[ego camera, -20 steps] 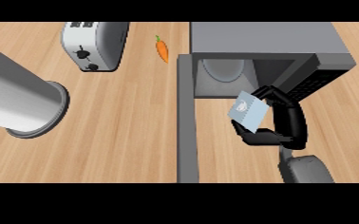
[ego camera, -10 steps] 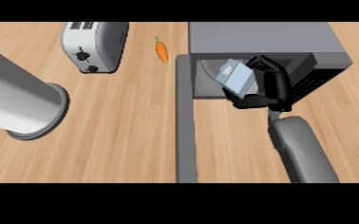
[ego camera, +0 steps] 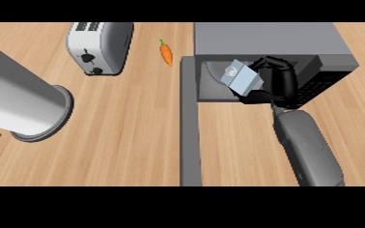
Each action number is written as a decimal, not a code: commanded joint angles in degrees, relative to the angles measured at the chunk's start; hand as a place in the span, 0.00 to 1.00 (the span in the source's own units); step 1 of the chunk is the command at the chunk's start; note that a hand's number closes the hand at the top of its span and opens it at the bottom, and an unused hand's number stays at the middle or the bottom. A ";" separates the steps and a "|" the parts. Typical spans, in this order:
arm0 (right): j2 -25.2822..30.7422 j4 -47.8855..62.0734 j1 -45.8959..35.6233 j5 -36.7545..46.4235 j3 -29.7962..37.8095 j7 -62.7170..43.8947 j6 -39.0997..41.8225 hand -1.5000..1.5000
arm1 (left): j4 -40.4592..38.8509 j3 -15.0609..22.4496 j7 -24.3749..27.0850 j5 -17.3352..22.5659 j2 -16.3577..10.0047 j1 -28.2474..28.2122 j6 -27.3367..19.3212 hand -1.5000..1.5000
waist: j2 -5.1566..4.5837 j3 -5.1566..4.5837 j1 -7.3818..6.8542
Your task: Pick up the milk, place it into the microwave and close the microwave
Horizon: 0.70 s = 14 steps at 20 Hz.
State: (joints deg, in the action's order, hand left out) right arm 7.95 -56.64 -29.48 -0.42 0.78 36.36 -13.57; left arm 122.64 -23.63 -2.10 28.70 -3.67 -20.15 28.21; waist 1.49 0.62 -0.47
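Furthest left, a grey-white cylinder with a round base stands at the left edge of the frame on the wooden worktop (ego camera: 121,140); the left hand is out of view. To its right, in the upper left, a silver toaster (ego camera: 100,46) lies on the wood with its dark knob and lever facing the lower edge. Right of the toaster, near the top centre, is a small orange carrot (ego camera: 166,54) with its green tip pointing up, just beside the microwave's corner.

At the centre, the microwave door (ego camera: 190,125) stands open, seen as a long grey strip running from the microwave's front left corner down to the lower edge. The microwave (ego camera: 271,39) fills the upper right, its flat grey top above a dark cavity whose pale round turntable (ego camera: 212,70) shows at the left.

The milk (ego camera: 242,79), a small grey-blue carton, sits tilted at the mouth of the cavity, overlapping the turntable's right side; whether it rests on the cavity floor cannot be told. The black right hand (ego camera: 279,79) is curled round the carton from the right, fingers wrapping its far side. The right forearm (ego camera: 308,147) runs down from it to the lower right.
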 commanded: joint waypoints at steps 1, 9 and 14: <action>0.90 11.15 -11.81 2.03 0.69 -8.04 -1.19 1.00 | -0.40 -0.51 -1.24 1.33 -1.74 2.06 -0.37 0.00 | -2.66 -0.58 -3.64; 2.02 11.70 -11.33 5.30 0.48 -4.62 -7.33 1.00 | -3.17 1.58 0.68 -0.35 -1.25 4.12 1.69 0.00 | -3.45 -0.74 -6.18; 2.30 10.30 -9.40 3.24 2.87 -3.58 -9.42 1.00 | -2.32 3.29 -1.00 -1.30 -0.96 5.72 0.29 0.00 | -4.16 -0.60 -7.78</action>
State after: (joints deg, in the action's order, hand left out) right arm 9.64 -56.66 -27.48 1.89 1.79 45.13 -20.66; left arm 120.19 -21.32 -2.48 28.04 -4.70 -15.42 28.89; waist 1.02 0.57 -3.71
